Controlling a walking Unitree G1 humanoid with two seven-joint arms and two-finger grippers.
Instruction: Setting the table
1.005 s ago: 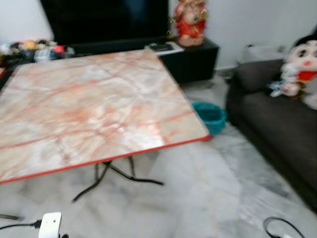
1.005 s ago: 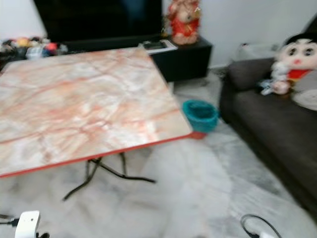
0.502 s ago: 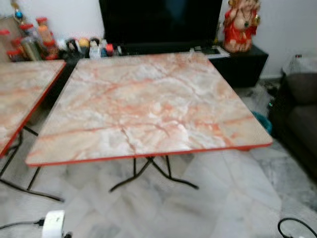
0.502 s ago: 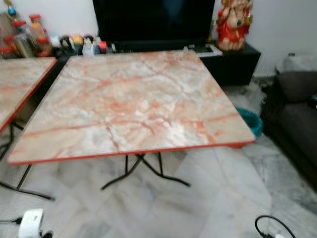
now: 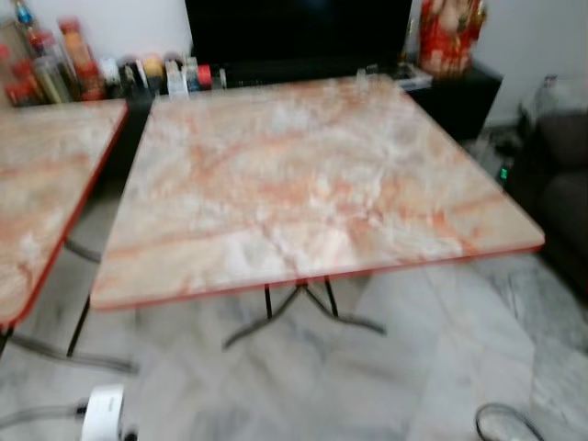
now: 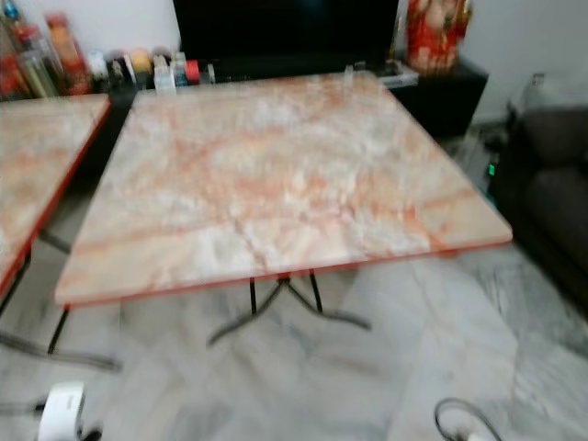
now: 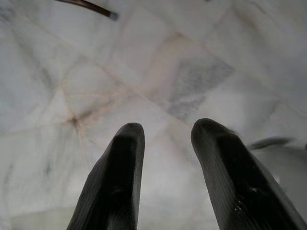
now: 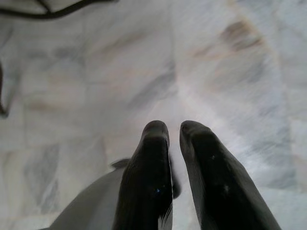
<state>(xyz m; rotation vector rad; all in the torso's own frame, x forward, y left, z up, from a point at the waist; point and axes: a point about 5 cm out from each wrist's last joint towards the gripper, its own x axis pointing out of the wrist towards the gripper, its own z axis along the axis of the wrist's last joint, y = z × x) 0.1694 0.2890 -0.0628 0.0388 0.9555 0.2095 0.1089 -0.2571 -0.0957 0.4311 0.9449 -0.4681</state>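
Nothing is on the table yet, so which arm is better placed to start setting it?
Neither clearly: left gripper and right gripper both hang over the floor, empty. Left is open, so marginally readier.

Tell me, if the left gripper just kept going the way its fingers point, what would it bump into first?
Most likely the marble floor: the left gripper points down at bare tiles, with nothing between them.

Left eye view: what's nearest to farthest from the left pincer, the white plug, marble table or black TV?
Left pincer hangs over the floor.
1. White plastic plug box, floor, near left.
2. Square pink marble-patterned table, middle.
3. Black flat TV, far back.
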